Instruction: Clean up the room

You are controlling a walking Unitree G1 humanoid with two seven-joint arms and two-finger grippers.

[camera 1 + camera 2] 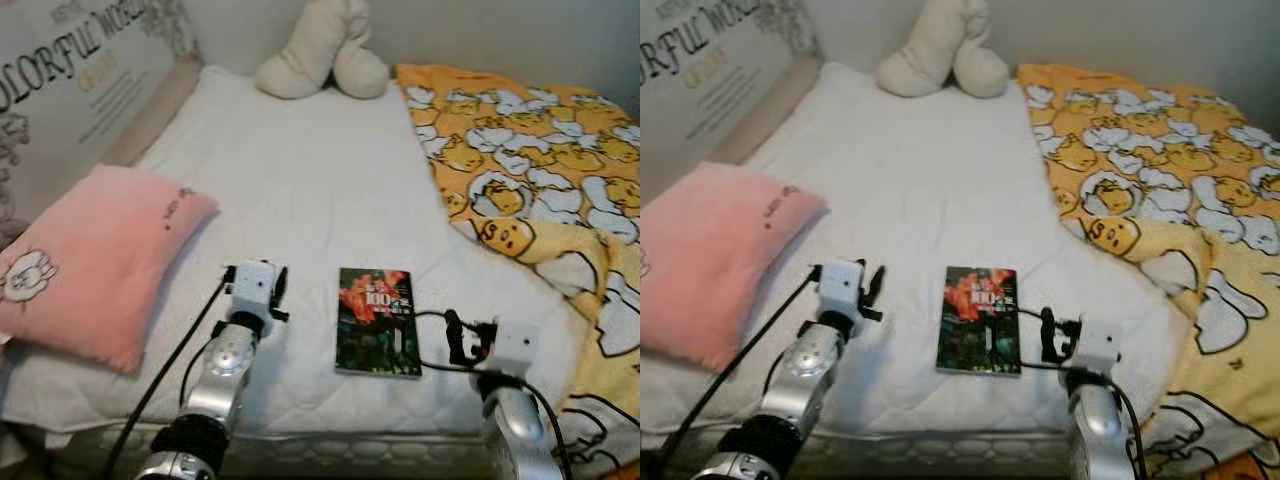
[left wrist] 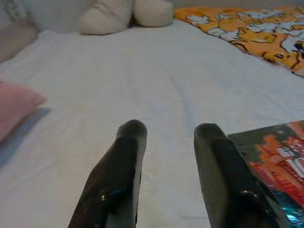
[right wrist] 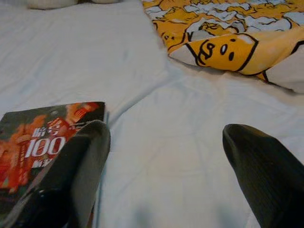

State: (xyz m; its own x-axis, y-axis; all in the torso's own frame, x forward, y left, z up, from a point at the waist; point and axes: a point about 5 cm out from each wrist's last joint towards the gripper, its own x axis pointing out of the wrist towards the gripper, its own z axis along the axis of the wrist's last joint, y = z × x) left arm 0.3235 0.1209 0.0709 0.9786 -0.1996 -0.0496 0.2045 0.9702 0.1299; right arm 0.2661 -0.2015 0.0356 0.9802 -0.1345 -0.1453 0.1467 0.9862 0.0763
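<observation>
The bed (image 1: 300,180) has a white quilted cover. Near its front edge lies a dark book (image 1: 377,321) with red-orange pictures and white "100". At the left edge is a pink pillow (image 1: 95,260). At the right edge, an orange blanket (image 1: 540,170) with white and yellow cartoon figures. A cream plush toy (image 1: 320,50) is at the far edge.

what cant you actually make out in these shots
- Book: the small cover text is too small and blurred in the eye views; in the right wrist view a finger of the right claw covers its lower part.
- Pink pillow: its left end is cut off by the left eye view's edge.
- Yellow blanket: runs past the right edge.
- Headboard lettering: cut off at the top and left edges.
</observation>
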